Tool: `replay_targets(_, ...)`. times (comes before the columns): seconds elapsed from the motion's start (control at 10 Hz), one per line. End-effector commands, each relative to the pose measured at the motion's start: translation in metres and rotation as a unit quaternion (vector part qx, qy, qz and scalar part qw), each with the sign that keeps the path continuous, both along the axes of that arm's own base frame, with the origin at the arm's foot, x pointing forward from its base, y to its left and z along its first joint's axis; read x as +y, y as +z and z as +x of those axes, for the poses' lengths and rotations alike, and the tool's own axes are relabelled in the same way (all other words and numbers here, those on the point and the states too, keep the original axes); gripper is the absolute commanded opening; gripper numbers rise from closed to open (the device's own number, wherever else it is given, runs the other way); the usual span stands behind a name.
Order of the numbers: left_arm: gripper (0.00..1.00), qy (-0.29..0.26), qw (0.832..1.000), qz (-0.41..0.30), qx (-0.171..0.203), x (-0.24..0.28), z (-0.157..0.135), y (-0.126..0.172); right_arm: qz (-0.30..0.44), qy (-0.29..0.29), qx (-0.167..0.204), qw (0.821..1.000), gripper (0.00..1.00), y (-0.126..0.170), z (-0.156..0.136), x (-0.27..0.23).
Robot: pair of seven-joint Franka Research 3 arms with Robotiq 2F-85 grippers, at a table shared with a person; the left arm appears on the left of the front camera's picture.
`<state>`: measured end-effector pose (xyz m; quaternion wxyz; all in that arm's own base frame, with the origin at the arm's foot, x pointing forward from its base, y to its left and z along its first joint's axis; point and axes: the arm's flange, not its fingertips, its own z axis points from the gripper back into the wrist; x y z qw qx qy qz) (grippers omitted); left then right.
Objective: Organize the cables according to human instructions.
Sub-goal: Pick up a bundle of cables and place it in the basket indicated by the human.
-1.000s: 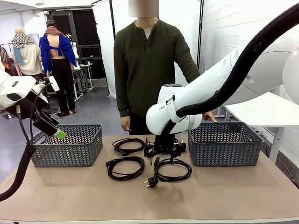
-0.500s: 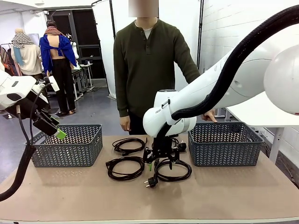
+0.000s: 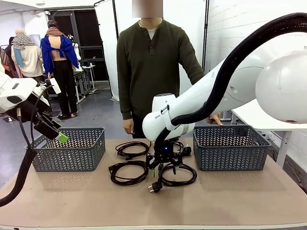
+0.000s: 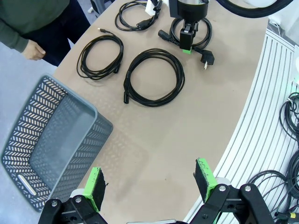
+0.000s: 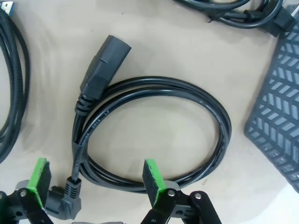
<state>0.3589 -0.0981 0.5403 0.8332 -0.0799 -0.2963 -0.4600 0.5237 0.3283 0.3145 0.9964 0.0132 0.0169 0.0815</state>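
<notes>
Several black cables lie coiled mid-table. In the front view there is a back left loop (image 3: pixel 123 152), a front left loop (image 3: pixel 127 182) and a front right loop (image 3: pixel 178 184) with its plug (image 3: pixel 154 187) toward me. My right gripper (image 3: pixel 164 166) hangs open just above the front right loop. In the right wrist view its green pads (image 5: pixel 152 179) straddle the near side of that loop (image 5: pixel 154 85), touching nothing. My left gripper (image 3: pixel 56 135) is raised above the left basket, open and empty (image 4: pixel 149 184). The human (image 3: pixel 153 72) stands at the far side, one hand (image 3: pixel 216 119) behind the right basket.
A grey basket (image 3: pixel 72 155) stands at the left of the table and another (image 3: pixel 230 155) at the right, its corner (image 5: pixel 280 107) close to my right gripper. A fourth cable (image 3: pixel 184 149) lies behind the right gripper. The near half of the table is bare.
My right arm has shifted a little left and come down over the front right loop. The left arm and the person have not moved.
</notes>
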Motion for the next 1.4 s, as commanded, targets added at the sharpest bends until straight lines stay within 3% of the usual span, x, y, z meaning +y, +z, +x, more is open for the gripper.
replay_targets(0.0, 1.0, -0.003, 1.0, -0.01, -0.007, 0.002, 0.001, -0.003, -0.022, -0.018, -0.016, 0.999, 1.0, -0.003, 0.005, 0.007)
replay_targets(1.0, 1.0, -0.003, 1.0, -0.01, -0.007, 0.002, 0.001, -0.003, -0.001, -0.006, -0.042, 0.999, 1.0, -0.018, 0.004, -0.001)
replay_targets(1.1, 1.0, -0.003, 1.0, -0.01, -0.007, 0.002, 0.001, -0.003, 0.0, -0.008, -0.042, 0.999, 0.94, -0.018, 0.004, -0.003)
replay_targets(1.3, 1.0, -0.003, 1.0, -0.01, -0.007, 0.002, 0.001, -0.003, 0.001, -0.017, -0.04, 0.999, 0.7, -0.019, 0.006, -0.006)
